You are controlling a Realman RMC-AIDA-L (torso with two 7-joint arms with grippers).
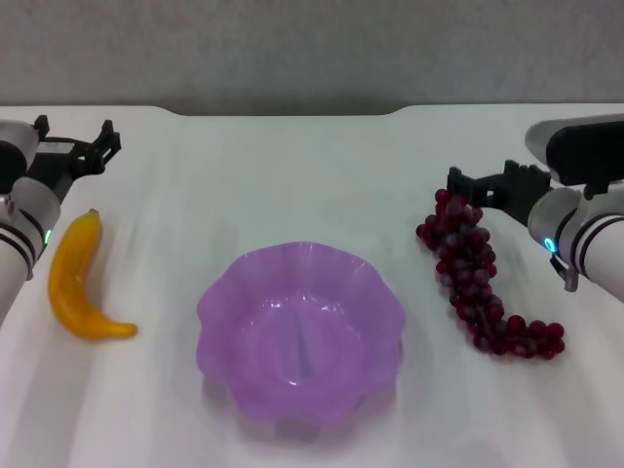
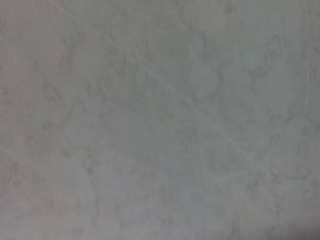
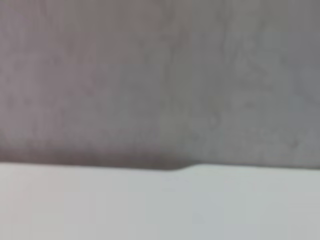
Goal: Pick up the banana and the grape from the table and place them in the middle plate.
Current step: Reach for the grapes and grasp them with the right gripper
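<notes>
Banana (image 1: 78, 283) lies near desk (image 1: 292, 166) left edge, grape (image 1: 483, 283) near right edge, plate (image 1: 300, 331) between, empty; left pincer (image 1: 76, 146) wide behind banana, right pincer (image 1: 483, 185) wide at grape's far end — drop over mid-body, then close.

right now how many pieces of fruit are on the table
2. The banana lies on the table left of the middle plate, near the left claw. The grape bunch lies right of it, by the right claw.
</notes>
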